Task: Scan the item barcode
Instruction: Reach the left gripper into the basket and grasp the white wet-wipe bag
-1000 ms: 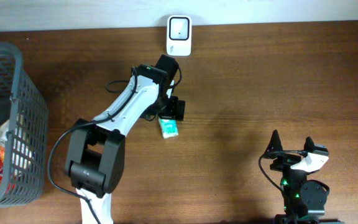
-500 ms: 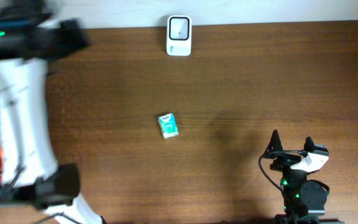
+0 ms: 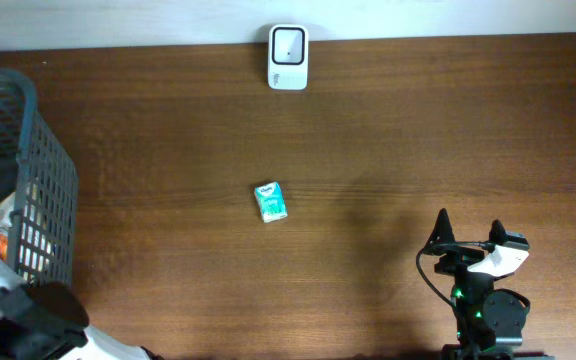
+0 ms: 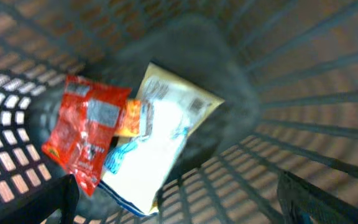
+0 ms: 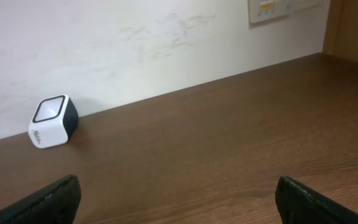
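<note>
Your left gripper point(image 4: 182, 200), wide open and empty, has swung off the small boxy green packet point(image 3: 270, 201) lying on the smooth wooden table point(image 3: 418, 130) into the grey mesh basket point(image 3: 53, 170), above crinkly wrappers point(image 4: 86, 130). Your right gripper point(image 3: 468, 228) gapes empty too.

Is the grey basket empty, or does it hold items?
Not empty. The left wrist view looks down into the basket and shows a red packet and a white pouch lying on its bottom.

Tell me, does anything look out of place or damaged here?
Nothing looks spilled or damaged. The small green packet lies alone on the table, slightly askew, well apart from the scanner. Packets in the basket lie jumbled.
</note>
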You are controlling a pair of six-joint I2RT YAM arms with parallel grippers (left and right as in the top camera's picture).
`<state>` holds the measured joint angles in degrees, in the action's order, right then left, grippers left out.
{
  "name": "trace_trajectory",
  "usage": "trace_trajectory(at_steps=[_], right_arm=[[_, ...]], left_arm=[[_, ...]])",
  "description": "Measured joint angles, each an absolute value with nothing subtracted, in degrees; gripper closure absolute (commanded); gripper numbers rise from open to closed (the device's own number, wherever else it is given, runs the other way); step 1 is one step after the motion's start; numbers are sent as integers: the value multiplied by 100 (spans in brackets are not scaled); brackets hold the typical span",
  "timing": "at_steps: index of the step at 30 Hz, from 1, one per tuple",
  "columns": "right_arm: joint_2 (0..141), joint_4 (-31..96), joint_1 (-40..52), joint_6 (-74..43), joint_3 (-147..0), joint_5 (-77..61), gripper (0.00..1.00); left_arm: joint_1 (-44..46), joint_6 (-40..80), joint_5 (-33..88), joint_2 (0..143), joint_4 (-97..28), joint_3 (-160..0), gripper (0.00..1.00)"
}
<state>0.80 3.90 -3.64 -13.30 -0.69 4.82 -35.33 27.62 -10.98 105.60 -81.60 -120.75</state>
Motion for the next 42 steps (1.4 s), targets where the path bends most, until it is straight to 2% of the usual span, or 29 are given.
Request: trace_trajectory(at_steps=[10, 29, 36, 38, 39, 41, 42], right_arm=[[80, 390, -364, -1332, -69, 482, 1], [80, 390, -364, -1332, -69, 482, 1], [80, 390, -364, -1332, -69, 482, 1], [80, 390, -364, -1328, -69, 482, 2], [80, 390, -364, -1330, -69, 482, 1], [80, 390, -364, -1330, -69, 482, 1], [80, 390, -364, -1330, -69, 482, 1]], left_arm=[[-3640, 2554, -1055, 10632, -6486, -9406, 1], [-3870, 1892, -1035, 10761, -4853, -8165, 0], [-3870, 1750, -1151, 11157, -4788, -8143, 11], [-3870, 1737, -1208, 11181, -4788, -8143, 30], [-3870, 1695, -1260, 11201, -4788, -8143, 68], [-3872, 1691, -1341, 11209, -4779, -8143, 94], [-3879, 1688, -1387, 11209, -4768, -8145, 100]])
